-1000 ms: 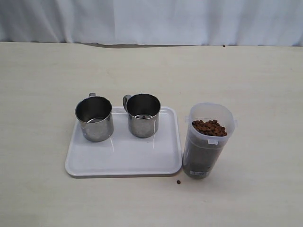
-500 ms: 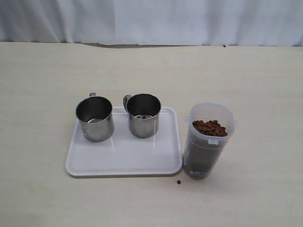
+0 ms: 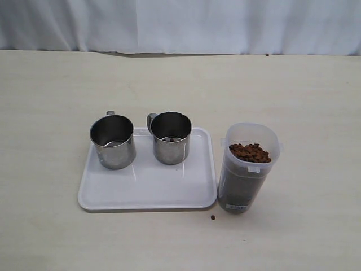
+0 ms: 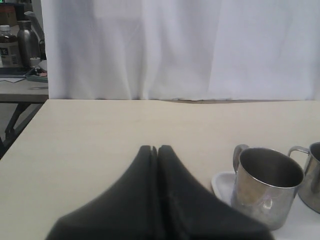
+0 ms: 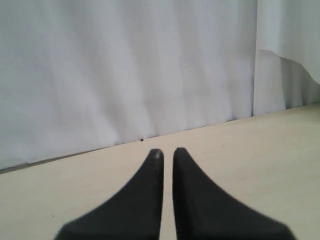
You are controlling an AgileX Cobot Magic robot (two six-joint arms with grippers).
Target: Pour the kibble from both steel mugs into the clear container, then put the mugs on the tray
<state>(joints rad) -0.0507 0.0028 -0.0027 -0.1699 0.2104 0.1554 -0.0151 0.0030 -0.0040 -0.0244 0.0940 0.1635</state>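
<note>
Two steel mugs stand upright on the white tray (image 3: 146, 189): the left mug (image 3: 113, 141) and the right mug (image 3: 170, 137), which has a pellet or two at its bottom. The clear container (image 3: 248, 166), right of the tray, holds kibble (image 3: 250, 152) near its rim. Neither gripper shows in the exterior view. In the left wrist view my left gripper (image 4: 154, 149) is shut and empty, with a mug (image 4: 265, 187) on the tray corner (image 4: 223, 184) beside it. My right gripper (image 5: 167, 151) has its jaws nearly together, nothing between them, facing bare table.
One stray kibble pellet (image 3: 213, 217) lies on the table in front of the tray's right corner. A white curtain (image 3: 180, 25) hangs along the table's far edge. Bottles (image 4: 20, 42) stand on a side table beyond the left edge.
</note>
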